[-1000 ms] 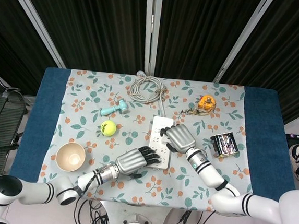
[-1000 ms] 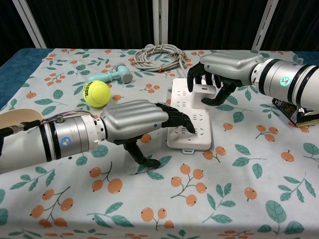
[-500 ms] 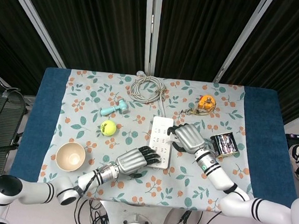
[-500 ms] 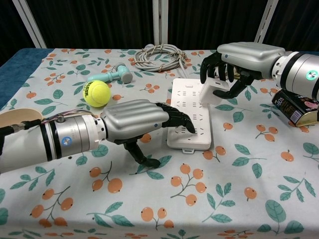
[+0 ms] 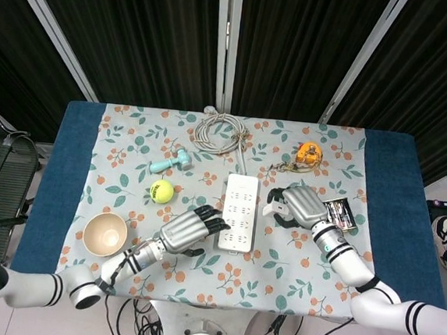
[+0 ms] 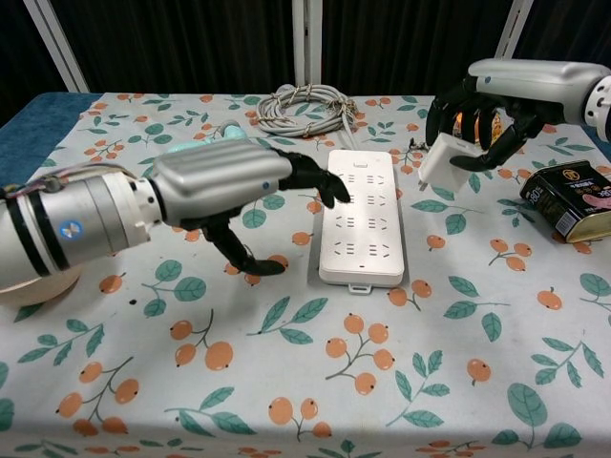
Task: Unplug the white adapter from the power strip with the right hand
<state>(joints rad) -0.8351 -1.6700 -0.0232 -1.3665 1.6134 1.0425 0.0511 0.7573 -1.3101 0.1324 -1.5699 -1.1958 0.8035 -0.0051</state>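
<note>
Since a second ago, right hand carries the white adapter off the power strip to the right, and left hand lifts away from the strip's near end. From the head view, the adapter sits in curled fingers, just beside the strip.

From the chest view, it hangs above the floral worktop, prongs free. It looks light, hard and smooth; I judge its flat sides the best hold. Left hand hovers with fingers apart, holding nothing. Dark curtains close the far side.
</note>
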